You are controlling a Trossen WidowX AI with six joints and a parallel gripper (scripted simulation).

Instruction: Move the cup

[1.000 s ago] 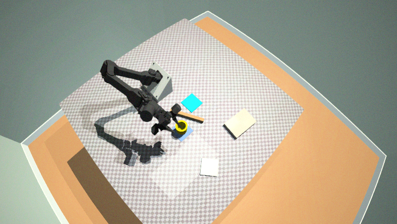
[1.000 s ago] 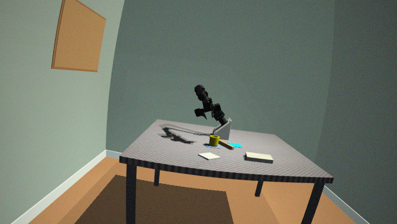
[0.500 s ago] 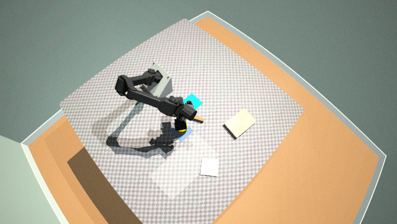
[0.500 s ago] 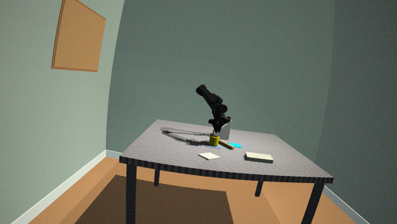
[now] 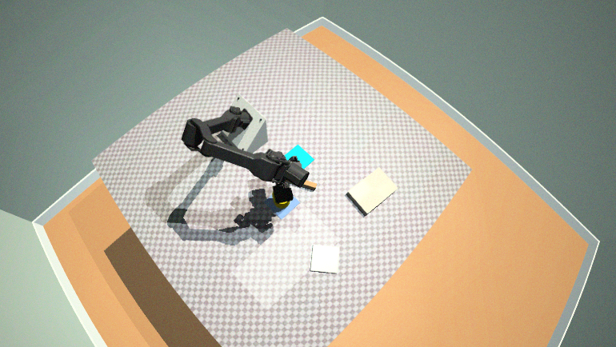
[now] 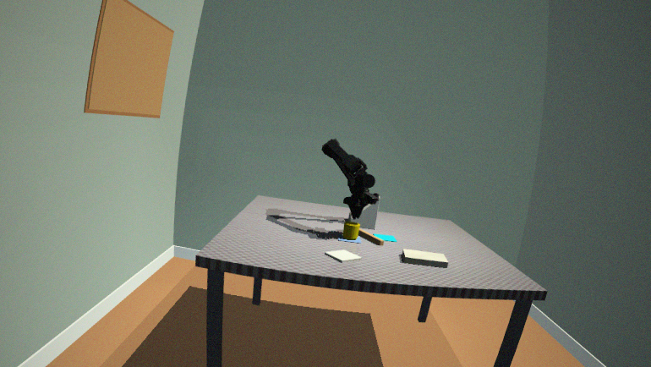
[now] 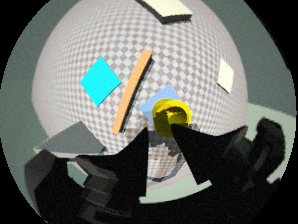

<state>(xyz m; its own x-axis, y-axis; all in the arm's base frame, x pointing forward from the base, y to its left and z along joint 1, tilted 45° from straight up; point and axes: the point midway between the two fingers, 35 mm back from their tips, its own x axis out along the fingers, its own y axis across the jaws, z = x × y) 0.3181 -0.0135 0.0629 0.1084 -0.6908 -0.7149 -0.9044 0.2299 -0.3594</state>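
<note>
In the middle of the top view, the yellow cup [image 5: 282, 203] [image 6: 351, 231] [image 7: 171, 116] sits on the periwinkle pad [image 5: 286, 211] [image 6: 341, 240] [image 7: 157, 101], partly hidden by the gripper [image 5: 282, 193] [image 6: 355, 216] [image 7: 160, 128]. The pincer's fingers are apart, with a visible gap and nothing clamped between them; in the wrist view, one fingertip overlaps the cup's lower edge (whether it touches, I cannot tell). The cup stands upright in the exterior view, and its yellow inside shows a small red spot from the wrist. The cyan pad [image 5: 298, 152] [image 6: 385, 238] [image 7: 100, 81] lies left of centre in the wrist view, with an orange bar [image 5: 310, 185] [image 6: 371, 237] [image 7: 132, 93] between the two pads. A cream block [image 5: 373, 189] [image 6: 424, 255] [image 7: 167, 9] lies right of centre in the top view, and a white tile [image 5: 325, 258] [image 6: 342, 255] [image 7: 226, 76] lies below centre.
</note>
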